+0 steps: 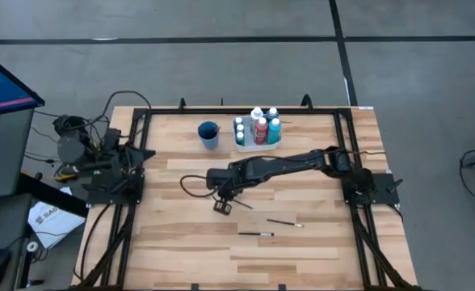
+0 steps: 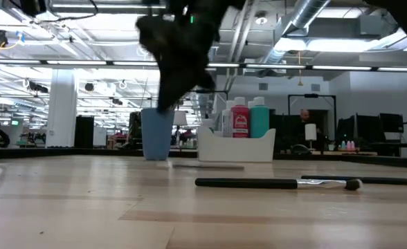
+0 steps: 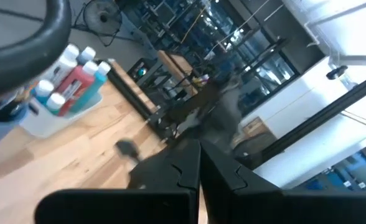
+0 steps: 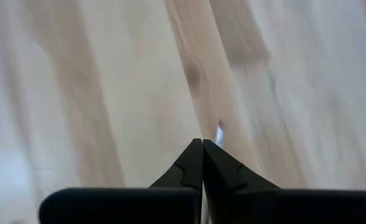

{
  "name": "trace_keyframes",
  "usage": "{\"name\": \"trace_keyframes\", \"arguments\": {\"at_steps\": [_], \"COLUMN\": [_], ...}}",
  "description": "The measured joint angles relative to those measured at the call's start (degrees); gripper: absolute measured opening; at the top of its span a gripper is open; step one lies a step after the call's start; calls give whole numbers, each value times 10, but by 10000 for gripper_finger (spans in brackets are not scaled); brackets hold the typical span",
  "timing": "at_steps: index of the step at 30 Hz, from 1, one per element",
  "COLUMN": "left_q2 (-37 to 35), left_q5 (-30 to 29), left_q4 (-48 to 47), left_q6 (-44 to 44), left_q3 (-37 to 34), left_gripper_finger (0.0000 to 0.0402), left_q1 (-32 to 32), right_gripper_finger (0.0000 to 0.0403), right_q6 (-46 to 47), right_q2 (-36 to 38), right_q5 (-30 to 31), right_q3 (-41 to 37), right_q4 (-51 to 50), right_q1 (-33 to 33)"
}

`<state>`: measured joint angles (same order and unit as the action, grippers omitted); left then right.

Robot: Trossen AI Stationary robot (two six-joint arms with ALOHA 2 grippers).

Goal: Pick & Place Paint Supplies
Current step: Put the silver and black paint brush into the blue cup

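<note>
My right gripper (image 1: 224, 206) hangs over the middle of the table, raised above the boards (image 2: 165, 104), shut on nothing, above a thin paintbrush of which the right wrist view shows only a sliver. Two dark-handled paintbrushes lie flat nearer the near edge (image 1: 255, 234) (image 1: 284, 221); the low view shows them too (image 2: 273, 183) (image 2: 390, 181). Several white-capped paint bottles (image 1: 260, 128) stand in the white tray (image 1: 245, 147) at the far side. My left gripper (image 3: 200, 152) is shut, moving at the table's left edge (image 1: 108, 166). My right gripper holds nothing between its two shut fingers, pointing down from above. Only a short pale tip (image 4: 219, 132) of the paintbrush below shows past the fingertips; the fingers hide the rest. The brush lies flat on the table.
A blue cup (image 1: 208, 133) stands just left of the tray, on the far side of my right gripper. A thin dark line (image 1: 241, 204) lies beside that gripper. Cables curl at the left arm's base (image 1: 84, 129). Bare boards stretch along the near edge.
</note>
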<state>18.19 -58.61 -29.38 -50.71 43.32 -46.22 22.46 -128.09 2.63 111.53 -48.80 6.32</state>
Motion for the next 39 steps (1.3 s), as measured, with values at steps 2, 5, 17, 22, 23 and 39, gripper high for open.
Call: {"name": "trace_keyframes", "arguments": {"at_steps": [2, 5, 17, 22, 23, 39], "left_q2": [-12, -36, -50, -23, -17, -3], "left_q5": [-1, -5, -49, -20, -20, -9], "left_q4": [0, -1, -1, 1, 3, 7], "left_q6": [-24, -73, -371, -468, -477, -486], "left_q3": [-26, -76, -259, -286, -286, -286], "left_gripper_finger": [0, 0, 0, 0, 0, 0], "left_q1": [0, 0, 0, 0, 0, 0], "right_gripper_finger": [1, 1, 54, 122, 137, 187], "right_q6": [-16, -40, -93, -113, -116, -91], "right_q2": [25, 56, 29, -22, -32, -82], "right_q5": [1, 2, 35, 34, 32, -18], "right_q3": [0, 2, 2, 2, 2, 40], "right_q4": [22, 62, -146, -141, -138, -121], "right_q1": [-4, -13, -20, -25, -30, -60]}}
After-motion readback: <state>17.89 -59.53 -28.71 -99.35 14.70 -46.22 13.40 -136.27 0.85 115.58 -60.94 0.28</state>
